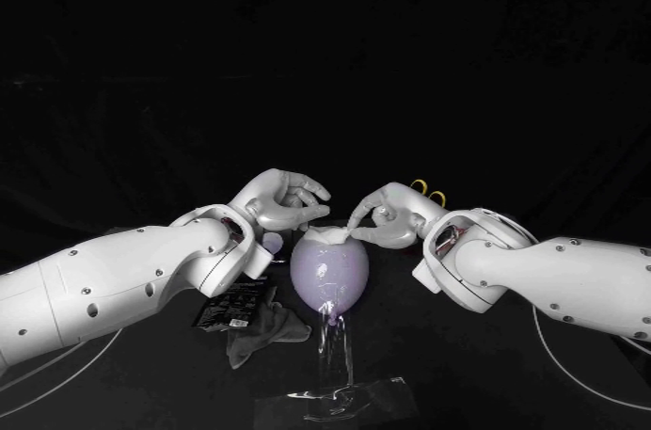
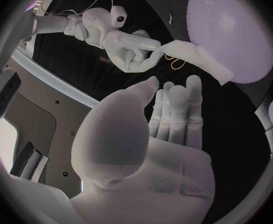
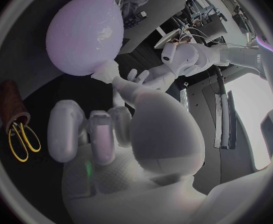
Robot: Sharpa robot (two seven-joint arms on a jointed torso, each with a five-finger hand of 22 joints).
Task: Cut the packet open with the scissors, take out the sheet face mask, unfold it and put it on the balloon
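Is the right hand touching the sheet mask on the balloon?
Touching. The left wrist view shows the right hand pinching an edge of the sheet mask that lies on the balloon.

Dim overall, deep shadows, wrist views bent at rims

1. No word, brand, number or sign can be read in any view.
2. The dark packet [image 1: 228,310], lying flat beside the balloon's stand, carries small pale marks on its face that may be print. They are too small and faint to make out.
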